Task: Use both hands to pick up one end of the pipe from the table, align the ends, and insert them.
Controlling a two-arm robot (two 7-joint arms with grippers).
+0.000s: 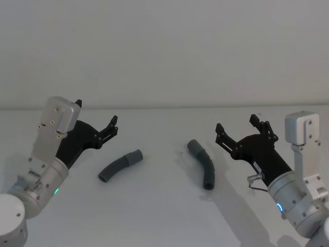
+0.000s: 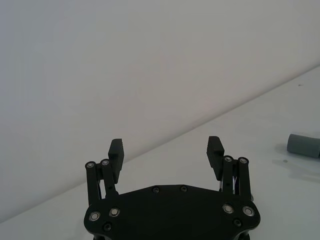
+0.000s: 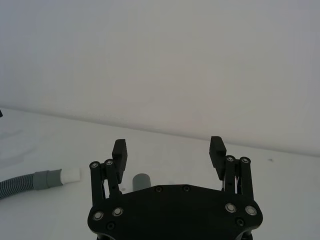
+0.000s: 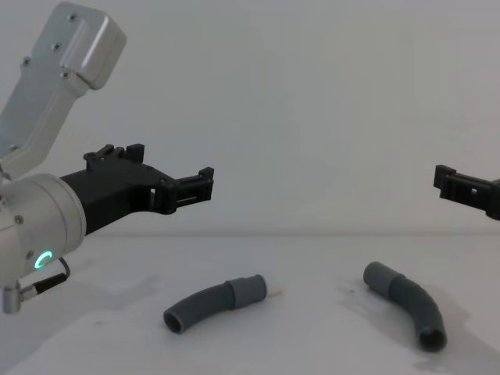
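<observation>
— As the bench (image 1: 164,221) stands, what is entered on it?

— Item one: curved ribbed hose piece (image 1: 121,165), dark grey, left of centre in the head view, smooth cuff (image 1: 134,156) at its upper right end. The right wrist view shows a whitish tip (image 3: 70,175) projecting from that cuff. Item two: second hose piece (image 1: 203,162), right of centre, second cuff (image 1: 194,146) at its upper left end, open mouth toward the lower edge. Both lie flat and well apart, cuffs turned roughly toward one another.

— And the end effectors?

— Left end effector (image 1: 96,114): mid-left of the head view, raised off the bench, up and left of item one, fingers (image 2: 116,150) spread wide, holding nothing. Right end effector (image 1: 237,123): mid-right, near item two on its right, likewise spread wide and empty. Neither touches a hose piece. Green ring light (image 4: 43,259): glowing on the left arm (image 4: 35,215), lower left of the chest view.
</observation>
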